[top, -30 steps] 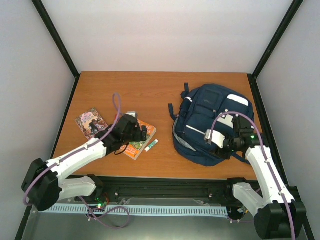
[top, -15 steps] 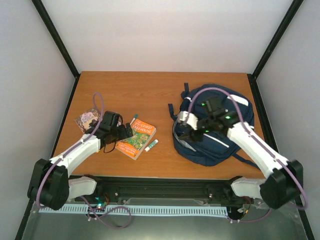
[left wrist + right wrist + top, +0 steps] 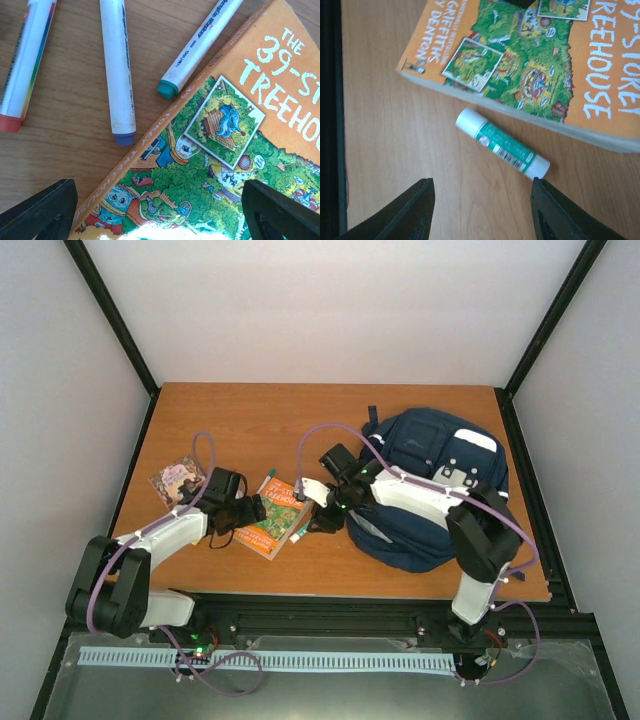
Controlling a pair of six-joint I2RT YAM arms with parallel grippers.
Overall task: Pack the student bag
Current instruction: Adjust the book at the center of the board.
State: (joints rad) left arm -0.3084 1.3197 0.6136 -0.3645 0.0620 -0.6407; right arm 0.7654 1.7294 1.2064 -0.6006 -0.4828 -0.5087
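The left gripper [image 3: 160, 217] hangs wide open over the edge of the book [image 3: 225, 150], markers [image 3: 118, 70] just beyond its tips. The right gripper [image 3: 482, 215], also spread wide, hovers over the glue stick [image 3: 502, 143], with the bag [image 3: 420, 445] just to its right.

The student bag [image 3: 420, 445] is a big navy backpack with white patches, lying flat on the tabletop's [image 3: 260, 420] right side, straps loose.
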